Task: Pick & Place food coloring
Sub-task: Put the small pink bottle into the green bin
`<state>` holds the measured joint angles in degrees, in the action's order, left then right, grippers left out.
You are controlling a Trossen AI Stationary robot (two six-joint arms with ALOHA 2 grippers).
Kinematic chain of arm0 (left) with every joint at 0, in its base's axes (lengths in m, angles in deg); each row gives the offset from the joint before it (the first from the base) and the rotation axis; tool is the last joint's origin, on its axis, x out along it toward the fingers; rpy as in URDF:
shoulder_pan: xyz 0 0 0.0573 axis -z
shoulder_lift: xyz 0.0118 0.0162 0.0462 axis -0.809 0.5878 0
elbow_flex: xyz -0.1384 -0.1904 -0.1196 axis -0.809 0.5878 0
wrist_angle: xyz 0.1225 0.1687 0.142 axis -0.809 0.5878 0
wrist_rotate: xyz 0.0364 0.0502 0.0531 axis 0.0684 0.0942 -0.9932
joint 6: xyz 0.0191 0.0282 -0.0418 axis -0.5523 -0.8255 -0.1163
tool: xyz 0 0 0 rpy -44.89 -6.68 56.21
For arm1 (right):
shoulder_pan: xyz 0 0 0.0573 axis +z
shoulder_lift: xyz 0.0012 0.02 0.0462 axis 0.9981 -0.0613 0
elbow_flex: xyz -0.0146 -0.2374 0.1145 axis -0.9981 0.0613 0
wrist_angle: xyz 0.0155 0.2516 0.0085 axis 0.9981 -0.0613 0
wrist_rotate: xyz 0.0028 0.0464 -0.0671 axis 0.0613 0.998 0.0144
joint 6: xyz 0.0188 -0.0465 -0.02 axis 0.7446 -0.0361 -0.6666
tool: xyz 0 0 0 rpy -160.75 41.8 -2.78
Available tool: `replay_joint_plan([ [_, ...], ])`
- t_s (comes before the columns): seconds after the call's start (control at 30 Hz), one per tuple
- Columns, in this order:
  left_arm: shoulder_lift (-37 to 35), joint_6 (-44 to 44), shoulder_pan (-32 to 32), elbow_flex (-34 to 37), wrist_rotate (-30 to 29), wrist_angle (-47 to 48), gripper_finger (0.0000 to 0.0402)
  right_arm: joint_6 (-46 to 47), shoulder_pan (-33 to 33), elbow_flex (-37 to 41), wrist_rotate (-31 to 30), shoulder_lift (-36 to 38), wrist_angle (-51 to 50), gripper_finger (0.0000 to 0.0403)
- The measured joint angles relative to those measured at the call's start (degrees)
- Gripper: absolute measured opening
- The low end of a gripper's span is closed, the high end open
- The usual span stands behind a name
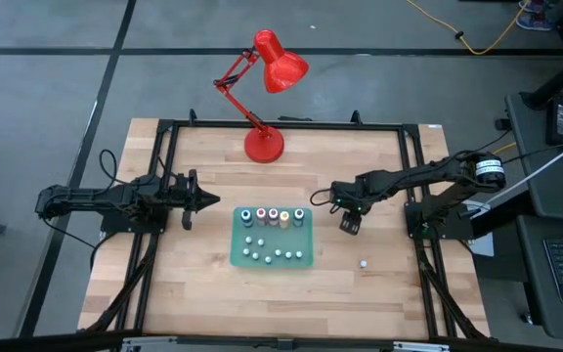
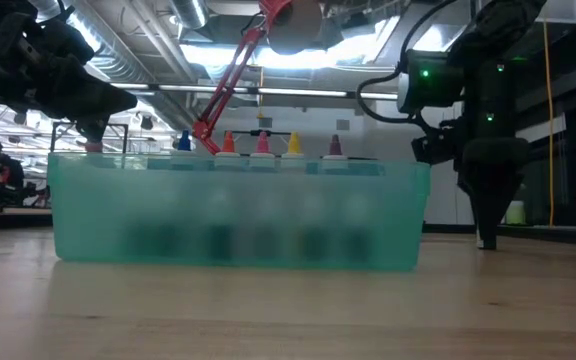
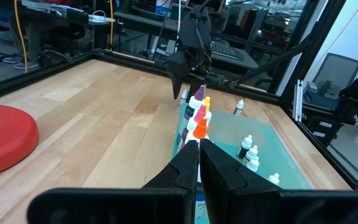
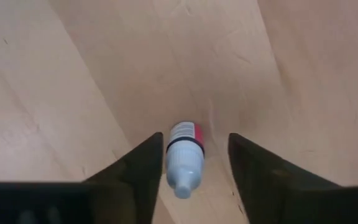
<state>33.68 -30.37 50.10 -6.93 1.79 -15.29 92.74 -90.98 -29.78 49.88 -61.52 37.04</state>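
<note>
A little food coloring bottle [image 4: 183, 155] sits between the right gripper's open fingers.

The bottle stands on the worktop [image 1: 379, 293], just right of the green tray [image 1: 306, 256]. Its long way points up, cap toward the right gripper [image 4: 191, 163], which hangs right over it, open wide and holding nothing yet. More bottles stand in the tray. The left gripper [image 3: 199, 155] waits left of the tray, pinched narrow and empty.

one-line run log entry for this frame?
right gripper: open, straddling small red-labelled dropper bottle on wooden table | left gripper: shut, waiting beside green tray
</note>
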Motion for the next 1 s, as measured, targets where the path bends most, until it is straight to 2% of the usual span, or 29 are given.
replay_joint_plan([
  [0.3, 0.00, 0.00, 0.00, 0.00, 0.00, 0.00, 0.0008, 0.01, 0.00, -0.67, 0.96, 0.00, -0.34, 0.0078],
  [0.47, 0.00, 0.01, 0.00, 0.00, 0.00, 0.00, 0.0008, -1.50, 0.01, -5.09, 3.09, 0.00, -1.21, 0.0076],
  [0.6, 0.00, 0.00, 0.00, 0.00, -0.01, 0.00, 0.0010, -6.58, 0.02, -10.88, 3.54, 0.00, -2.40, 0.0095],
  [0.83, 0.00, 0.00, 0.00, 0.00, 0.00, 0.00, 0.0011, -16.13, 0.63, -24.17, 4.43, 0.00, -5.47, 0.0078],
  [1.0, 0.00, 0.01, 0.00, 0.00, 0.00, 0.01, 0.0008, -18.70, 2.19, -34.33, 3.23, -2.74, -8.69, 0.0081],
])
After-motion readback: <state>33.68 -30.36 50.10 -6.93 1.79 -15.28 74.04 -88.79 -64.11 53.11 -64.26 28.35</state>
